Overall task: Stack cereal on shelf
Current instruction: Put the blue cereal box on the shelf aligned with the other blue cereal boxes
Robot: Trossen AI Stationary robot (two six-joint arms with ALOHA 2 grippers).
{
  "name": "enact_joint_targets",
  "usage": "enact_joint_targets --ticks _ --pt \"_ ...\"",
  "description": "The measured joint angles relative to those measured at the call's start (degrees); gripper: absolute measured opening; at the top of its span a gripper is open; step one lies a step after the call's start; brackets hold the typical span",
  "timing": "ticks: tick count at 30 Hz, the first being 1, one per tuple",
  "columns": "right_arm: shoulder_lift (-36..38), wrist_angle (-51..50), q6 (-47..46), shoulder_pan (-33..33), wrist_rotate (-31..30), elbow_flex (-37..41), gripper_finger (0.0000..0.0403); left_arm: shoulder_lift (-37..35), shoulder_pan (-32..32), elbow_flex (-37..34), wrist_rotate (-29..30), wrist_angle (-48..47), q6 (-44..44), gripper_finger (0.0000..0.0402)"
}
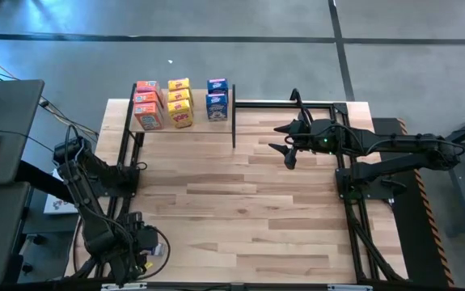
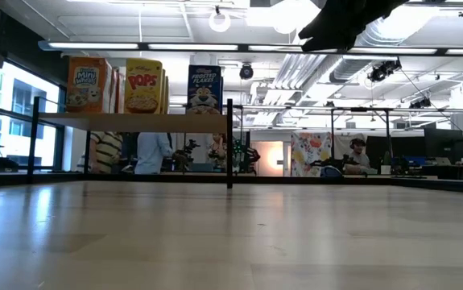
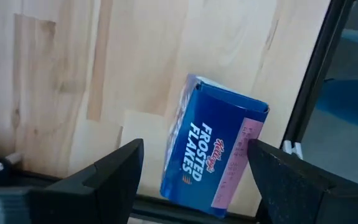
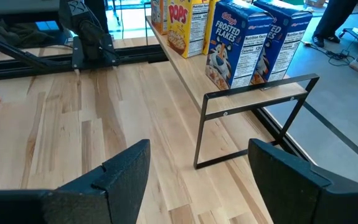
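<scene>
A blue cereal box (image 3: 213,155) stands upright on the table by the near left corner, next to a black frame bar (image 3: 312,81). My left gripper (image 3: 194,155) hangs open above it, pointing down, one finger (image 3: 113,177) on either side and clear of it. In the high view that arm (image 1: 111,234) hides the box. On the shelf (image 1: 240,103) at the far left, orange-red (image 1: 146,107), yellow (image 1: 179,102) and blue (image 1: 217,99) boxes stand upright in rows. My right gripper (image 1: 287,141) waits open above the table, right of the shelf.
Black frame posts run along the table's left (image 1: 123,153) and right (image 1: 345,162) sides. The shelf's right end (image 4: 253,99) beyond the blue boxes (image 4: 228,43) is bare board. Bare tabletop (image 1: 240,210) lies between the arms. People stand in the room behind (image 2: 152,153).
</scene>
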State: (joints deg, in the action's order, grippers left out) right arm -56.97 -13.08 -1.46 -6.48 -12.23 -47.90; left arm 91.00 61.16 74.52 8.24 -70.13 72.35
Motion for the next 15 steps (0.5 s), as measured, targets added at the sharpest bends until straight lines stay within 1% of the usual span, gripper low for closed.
enact_joint_targets --ticks 5,15 --pt "0.0 0.0 -0.01 0.0 0.0 0.0 0.0264 -0.07 0.01 -0.77 -0.21 2.38 -0.58 0.0279" --pt "0.0 -0.02 -0.01 -0.01 0.0 0.0 0.0264 -0.28 0.01 -0.81 -0.32 2.27 -0.6 0.0285"
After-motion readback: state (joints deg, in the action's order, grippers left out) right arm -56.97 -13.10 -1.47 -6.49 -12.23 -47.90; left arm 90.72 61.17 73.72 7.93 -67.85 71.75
